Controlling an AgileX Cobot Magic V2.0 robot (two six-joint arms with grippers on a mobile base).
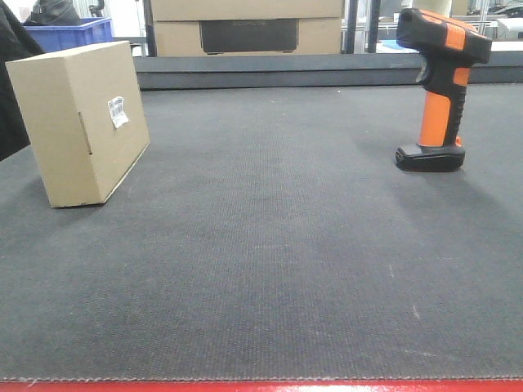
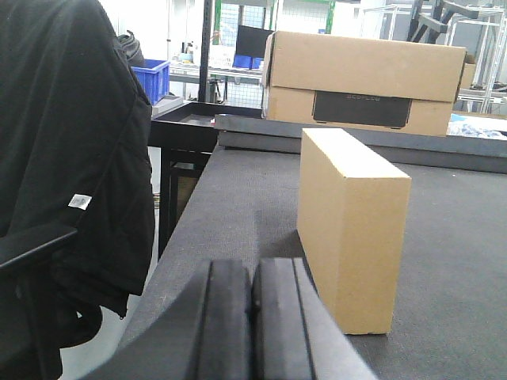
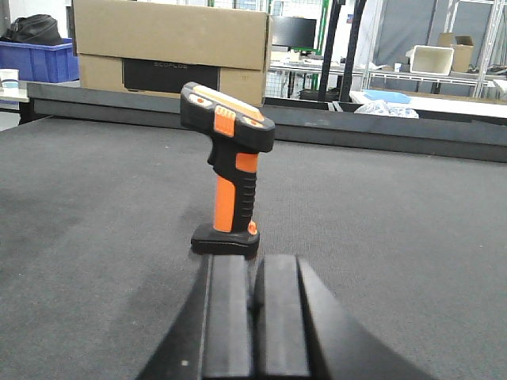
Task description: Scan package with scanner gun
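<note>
fingers (image 2: 230, 317) (image 3: 230, 317) seemingly closed together, both empty

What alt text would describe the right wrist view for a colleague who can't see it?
An orange-and-black scanner gun stands upright on its base on the dark mat, just beyond the right gripper, whose fingers are closed together and hold nothing. A large cardboard box sits behind the table.

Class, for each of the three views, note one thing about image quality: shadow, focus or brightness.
Front view: the scanner gun and cardboard package are sharp and throw only soft shadows on the dark mat. Left wrist view: the shut jaws of the left gripper loom near and slightly soft; the background is bright. Right wrist view: the scanner is crisp beyond the right gripper.
</note>
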